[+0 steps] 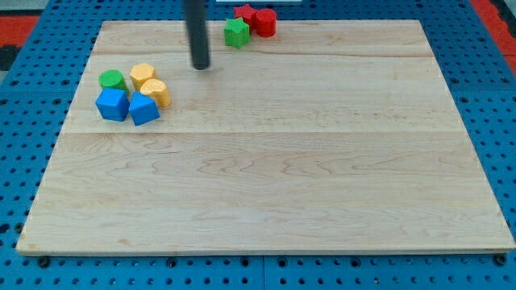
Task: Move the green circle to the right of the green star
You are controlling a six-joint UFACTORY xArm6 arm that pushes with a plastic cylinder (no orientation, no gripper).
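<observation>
The green circle lies at the view's left, at the top left of a cluster of blocks. The green star lies near the board's top edge, middle, with two red blocks touching its upper right. My tip is on the board between them, to the right of the cluster and down-left of the star, touching no block.
Beside the green circle are two yellow blocks and two blue blocks. The wooden board rests on a blue pegboard surface.
</observation>
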